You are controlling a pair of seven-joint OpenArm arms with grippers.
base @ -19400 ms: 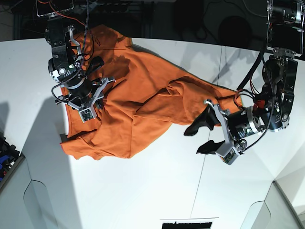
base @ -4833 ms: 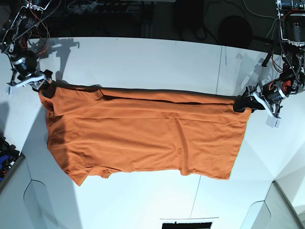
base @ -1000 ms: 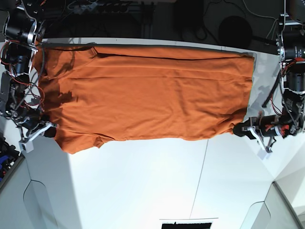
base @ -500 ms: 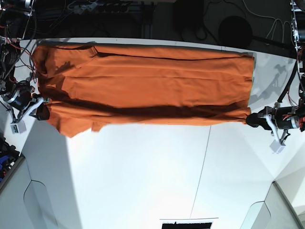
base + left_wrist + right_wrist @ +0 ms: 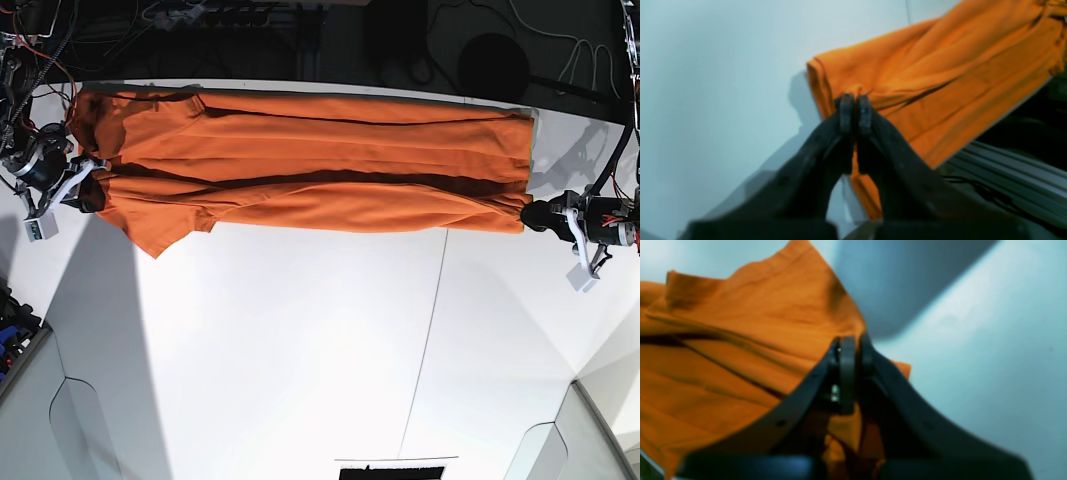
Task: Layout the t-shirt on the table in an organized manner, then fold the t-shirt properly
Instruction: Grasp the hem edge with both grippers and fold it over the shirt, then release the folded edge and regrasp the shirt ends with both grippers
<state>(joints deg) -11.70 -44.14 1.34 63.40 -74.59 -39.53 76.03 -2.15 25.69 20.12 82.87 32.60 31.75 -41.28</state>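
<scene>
— So how did the t-shirt look?

— Bright orange, soft matte knit, stretched into a long band along the far edge of the white surface. Its near half was lifted and doubled toward the far half, leaving a dark shadowed crease running lengthwise between the layers. One sleeve drooped in a point at the left end.

— And the tools?

— Both clenched on cloth. The left tool, matte black with curved arms and ribbed tips, pinched a bunched corner at the shirt's right end, beside the hem. The right tool gripped the left end near the sleeve, fabric puckering around its tips.

— The surface itself?

— Smooth, slightly glossy, with a thin dark seam crossing it.
</scene>
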